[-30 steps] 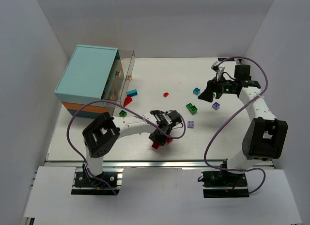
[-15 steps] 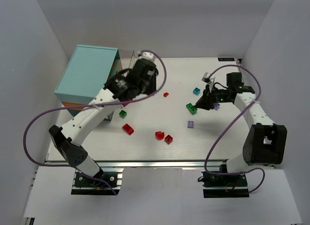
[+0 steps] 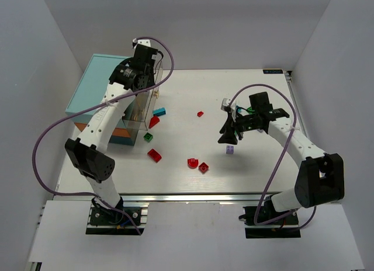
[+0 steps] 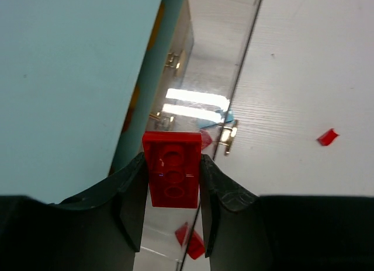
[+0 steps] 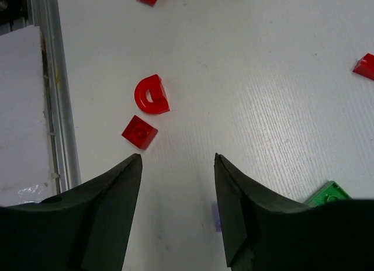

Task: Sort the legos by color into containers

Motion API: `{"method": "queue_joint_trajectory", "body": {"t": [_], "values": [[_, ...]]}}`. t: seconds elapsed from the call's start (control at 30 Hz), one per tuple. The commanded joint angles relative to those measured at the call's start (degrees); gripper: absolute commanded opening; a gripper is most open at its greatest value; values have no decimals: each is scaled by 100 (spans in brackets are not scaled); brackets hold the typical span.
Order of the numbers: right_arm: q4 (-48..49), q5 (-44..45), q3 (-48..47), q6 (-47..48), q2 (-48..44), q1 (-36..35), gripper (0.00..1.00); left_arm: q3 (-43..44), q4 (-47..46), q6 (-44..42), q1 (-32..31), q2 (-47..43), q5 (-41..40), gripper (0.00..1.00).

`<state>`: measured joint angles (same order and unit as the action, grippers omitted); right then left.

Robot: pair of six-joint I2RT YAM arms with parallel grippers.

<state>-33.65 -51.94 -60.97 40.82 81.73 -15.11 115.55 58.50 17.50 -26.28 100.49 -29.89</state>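
Legos (image 3: 155, 155) lie scattered on the table (image 3: 263, 172). Left gripper (image 4: 172, 195) clamps a red brick (image 4: 171, 160) over the clear drawer (image 4: 201, 78). Right gripper (image 5: 177, 158) is spread, empty, above a purple brick (image 3: 231, 149). Next: centre the brick over the drawer, then release.

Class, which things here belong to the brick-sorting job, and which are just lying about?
Job: red brick in left gripper; loose red arch brick, green brick, blue brick, purple brick; clear drawer; teal-topped cabinet.
Just there: purple cables; metal rail.

1 overhead, 2 close wrist views share legos (image 3: 192, 162)
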Motion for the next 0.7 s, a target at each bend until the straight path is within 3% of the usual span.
{"method": "queue_joint_trajectory", "body": {"t": [0.0, 0.03, 0.07, 0.17, 0.2, 0.3, 0.53, 0.67], "values": [[245, 219, 24, 23, -26, -211, 59, 4, 136, -317, 211, -152, -105, 10], [245, 281, 24, 23, 0, -246, 62, -101, 92, -300, 211, -161, -87, 15], [262, 333, 6, 31, 27, -360, 66, -285, 83, -273, 290, -170, -79, 28], [271, 553, -20, 40, 114, -509, 70, -454, 74, -229, 422, -161, 0, 46], [262, 667, -20, 49, 149, -545, 71, -489, 83, -229, 422, -161, 35, 57], [254, 921, 24, 58, 220, -712, 75, -411, 39, -238, 475, -144, 150, 70], [253, 1730, 190, -399, 308, -1186, 81, -190, 153, -115, 475, -354, 606, 74], [481, 2310, 524, -820, 264, -1625, 81, -1032, -364, -36, 414, -1187, 1841, 78]]}}
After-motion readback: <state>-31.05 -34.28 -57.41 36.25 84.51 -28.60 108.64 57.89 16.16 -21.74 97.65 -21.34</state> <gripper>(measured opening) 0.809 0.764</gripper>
